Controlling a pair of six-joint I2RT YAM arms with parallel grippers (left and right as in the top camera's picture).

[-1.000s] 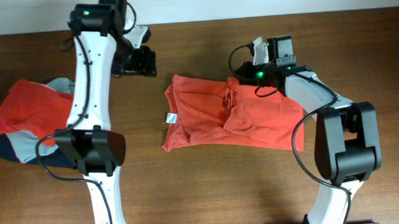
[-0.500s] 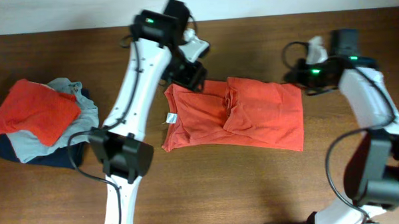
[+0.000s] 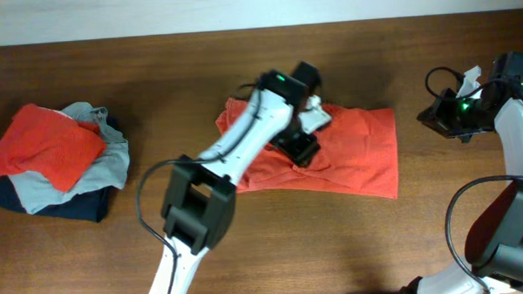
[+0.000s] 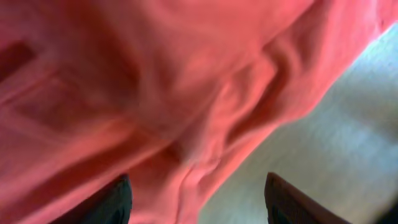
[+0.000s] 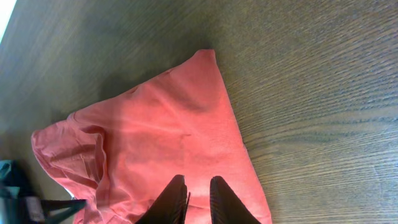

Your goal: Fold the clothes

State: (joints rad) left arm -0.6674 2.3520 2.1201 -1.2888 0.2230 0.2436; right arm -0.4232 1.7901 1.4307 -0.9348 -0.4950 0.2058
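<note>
Brown wooden table holding orange-red fabric T-shirt, long axis left-to-right; left gripper spread above, right gripper barely parted.

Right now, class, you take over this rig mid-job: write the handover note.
Left end effector: open, over the middle of the large orange-red soft T-shirt, gripping nothing.
Right end effector: barely parted, empty, off the shirt's right edge.
Shirt lies partly folded and rumpled on the brown wooden table; a heap of orange-red, grey and navy garments sits at the table's left end.
Left to do: smooth it and finish folding.
</note>
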